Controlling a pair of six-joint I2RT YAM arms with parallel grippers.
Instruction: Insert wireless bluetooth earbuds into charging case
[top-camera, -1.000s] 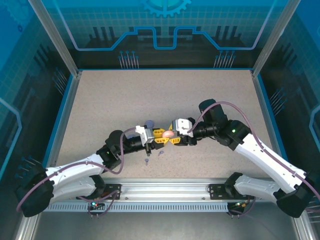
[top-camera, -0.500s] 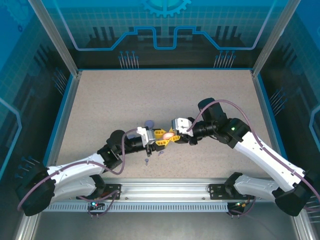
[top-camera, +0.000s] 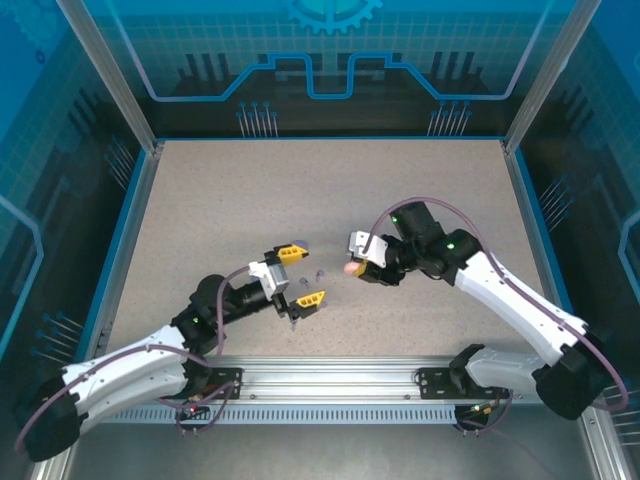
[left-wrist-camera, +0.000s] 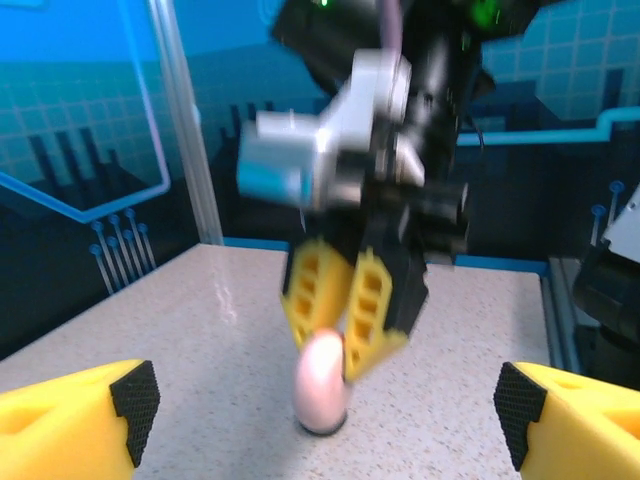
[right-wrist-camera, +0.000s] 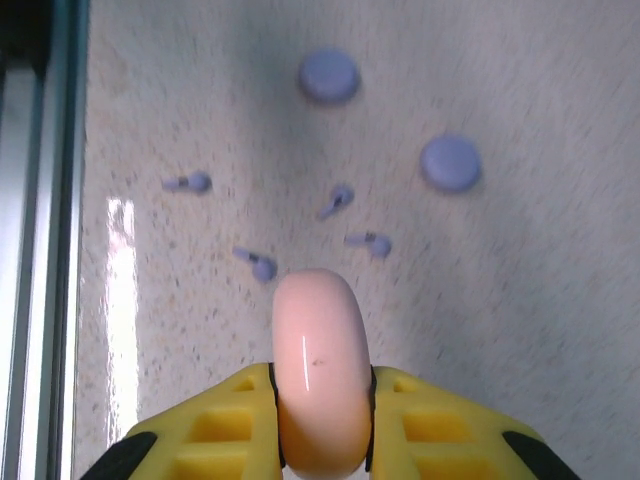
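Note:
A pink charging case (right-wrist-camera: 320, 360), a rounded disc held on edge, sits between the yellow fingers of my right gripper (right-wrist-camera: 322, 400), which is shut on it. From above, that gripper (top-camera: 353, 267) and case (top-camera: 349, 267) are at mid-table. The left wrist view shows the case (left-wrist-camera: 320, 385) well above the table under the right gripper's fingers (left-wrist-camera: 350, 300). My left gripper (top-camera: 301, 275) stands wide open to the left of the case, holding nothing, its fingertips (left-wrist-camera: 132, 400) far apart. Several lavender earbuds (right-wrist-camera: 338, 200) lie loose on the table beyond the case.
Two lavender round discs (right-wrist-camera: 329, 76) (right-wrist-camera: 450, 162) lie past the earbuds. An aluminium rail (right-wrist-camera: 40, 240) borders the table on the left of the right wrist view. Glass walls and posts (top-camera: 110, 90) surround the speckled tabletop (top-camera: 330, 190).
The left gripper opened, let go of the pink case and drew back toward the near left. The right gripper closed on the case and carried it slightly right.

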